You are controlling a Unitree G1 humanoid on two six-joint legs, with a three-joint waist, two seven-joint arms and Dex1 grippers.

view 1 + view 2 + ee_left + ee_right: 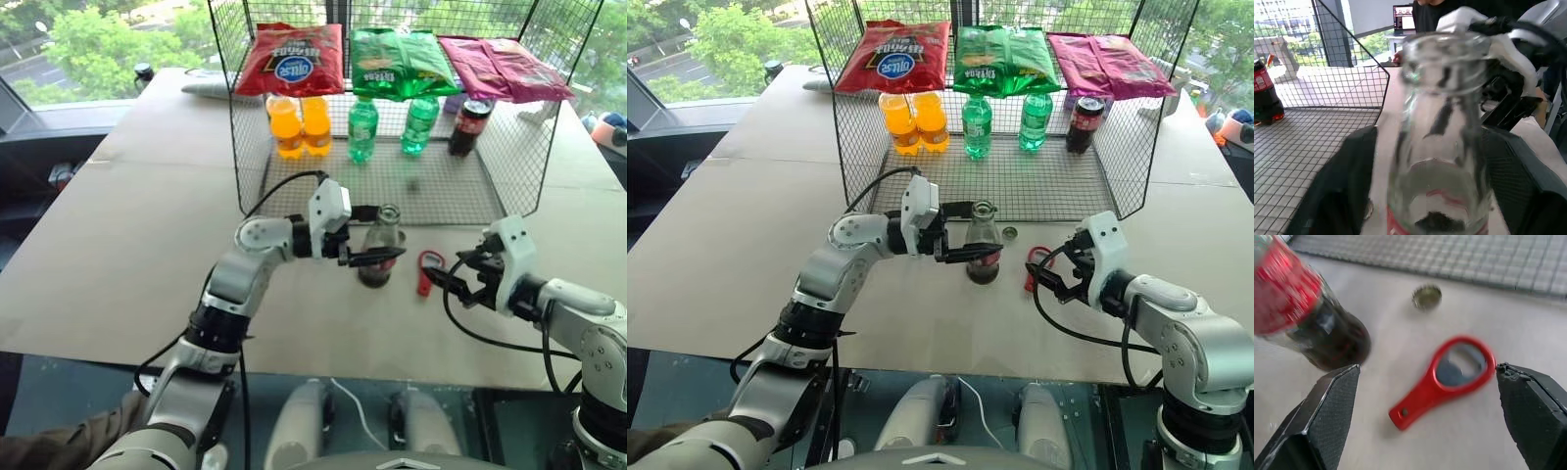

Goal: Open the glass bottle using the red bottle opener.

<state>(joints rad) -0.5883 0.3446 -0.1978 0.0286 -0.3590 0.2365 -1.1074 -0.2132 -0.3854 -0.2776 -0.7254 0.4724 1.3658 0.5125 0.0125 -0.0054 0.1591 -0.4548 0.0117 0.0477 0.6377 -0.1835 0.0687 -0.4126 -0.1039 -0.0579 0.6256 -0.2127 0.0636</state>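
The glass bottle (379, 247) is clear, glossy glass with a shiny red label band. The red bottle opener (1444, 379) looks like smooth, glossy plastic. A loose cap (1426, 296) is dull gold metal. The worktop (118, 245) is matt beige. The right pincer (1430, 423) has matt black, finely textured fingers (1327, 416).

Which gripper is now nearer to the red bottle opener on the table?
The right. The right gripper hangs open just over the red bottle opener, not touching it. The left gripper is further away, around the glass bottle.
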